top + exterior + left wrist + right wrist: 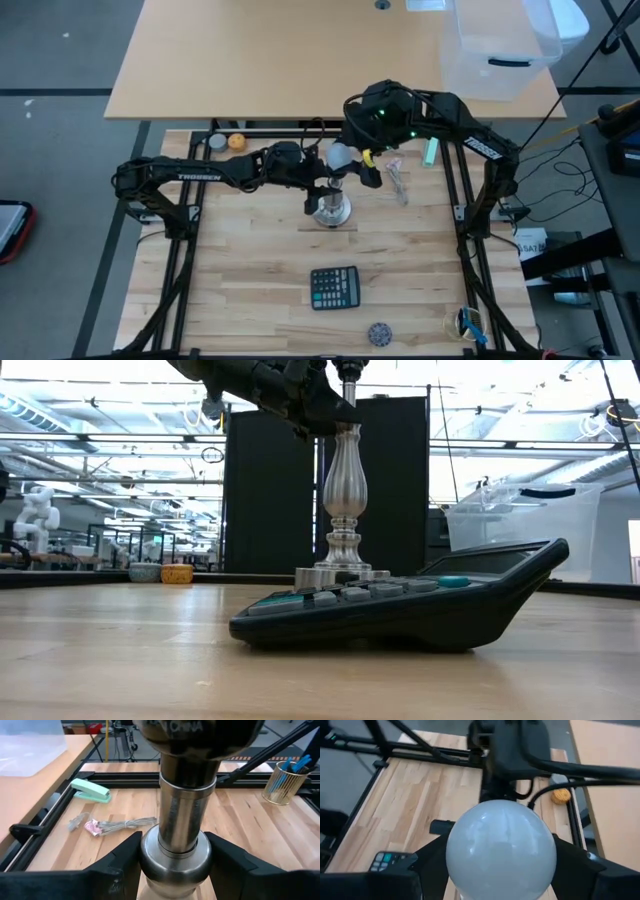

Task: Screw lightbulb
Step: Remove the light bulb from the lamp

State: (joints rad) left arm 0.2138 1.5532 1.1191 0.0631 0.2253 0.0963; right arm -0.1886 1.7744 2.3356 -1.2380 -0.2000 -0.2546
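Right hand [350, 160] pinching the frosted white globe lightbulb [501, 851] over the silver metal stand [343, 510]; left hand [175, 865] clamps the stand's neck on the desk [250, 270].

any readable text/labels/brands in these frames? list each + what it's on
"TROSSEN": white letters on the left arm, high view.
"CHINA": embossed on the dark socket atop the metal stand, left wrist view; the top of the word is cut off.
White lettering on the right arm: too small to read.
Calculator keys and display: too small or blurred to read.
Lightbulb: no markings visible.
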